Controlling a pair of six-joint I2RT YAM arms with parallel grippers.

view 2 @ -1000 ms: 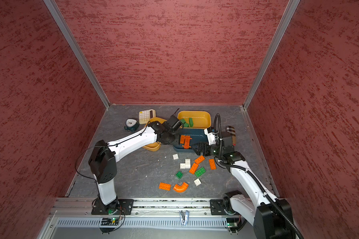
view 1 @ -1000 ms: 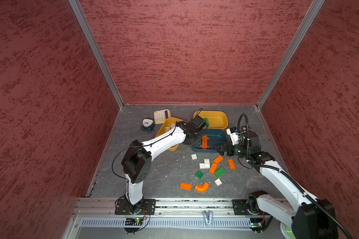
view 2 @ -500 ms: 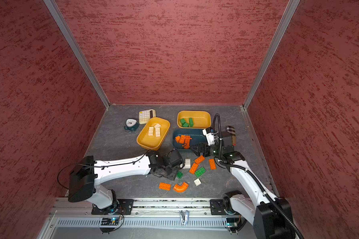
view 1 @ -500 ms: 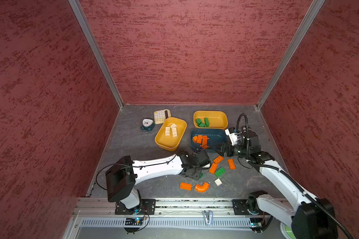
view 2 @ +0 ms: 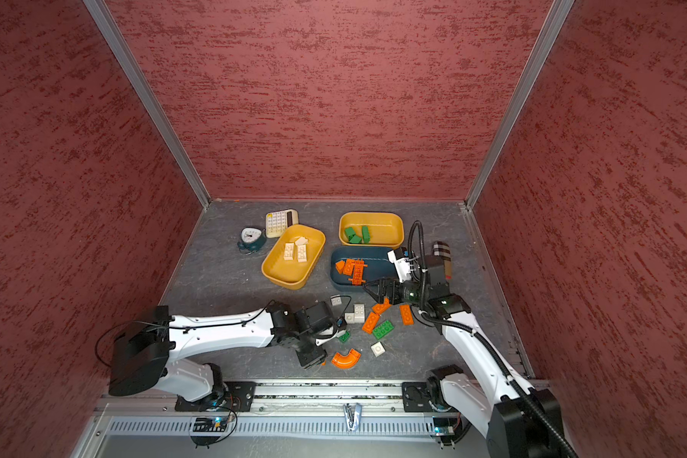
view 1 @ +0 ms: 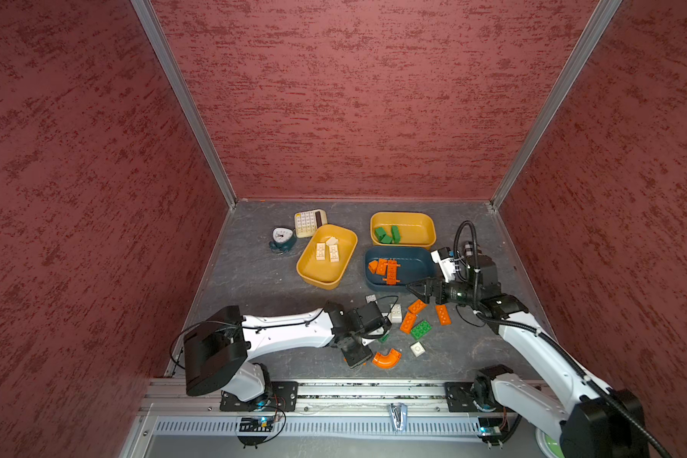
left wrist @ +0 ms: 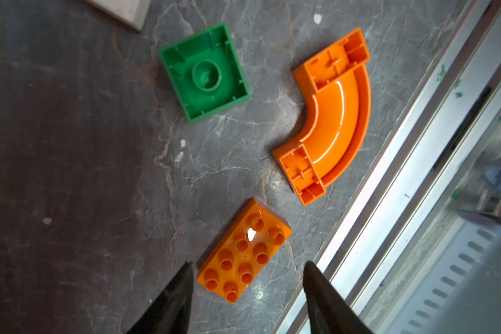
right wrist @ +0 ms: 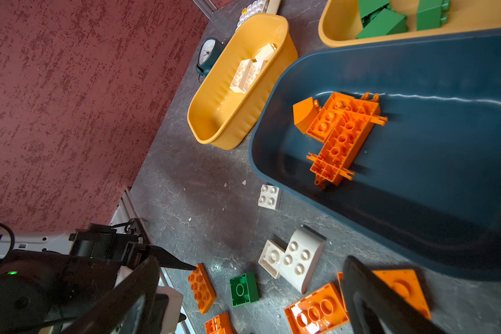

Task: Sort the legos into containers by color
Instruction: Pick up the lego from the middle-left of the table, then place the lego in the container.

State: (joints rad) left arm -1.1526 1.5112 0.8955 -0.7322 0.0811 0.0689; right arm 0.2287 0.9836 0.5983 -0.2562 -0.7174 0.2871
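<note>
Lying studs-up on the bench (left wrist: 70, 173) just beside the orange elbow (left wrist: 330, 115), one orange eight-stud brick (left wrist: 243, 251): judged light, rigid, slick-sided, best pinched across its long sides; left hand (left wrist: 248, 264) part open, straddling one end, gripping nothing; right hand (view 1: 415, 288) wide open, empty, well apart from that elbow.

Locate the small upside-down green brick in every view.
Both top views: green brick, half hidden against the left arm, just beyond the orange curved piece.
Left wrist: green brick, hollow side up, beside the orange curved piece.
Right wrist: green brick, between an orange studded brick and white bricks.
Shared landmark: the orange curved piece, though it is not clearly in the right wrist view.
</note>
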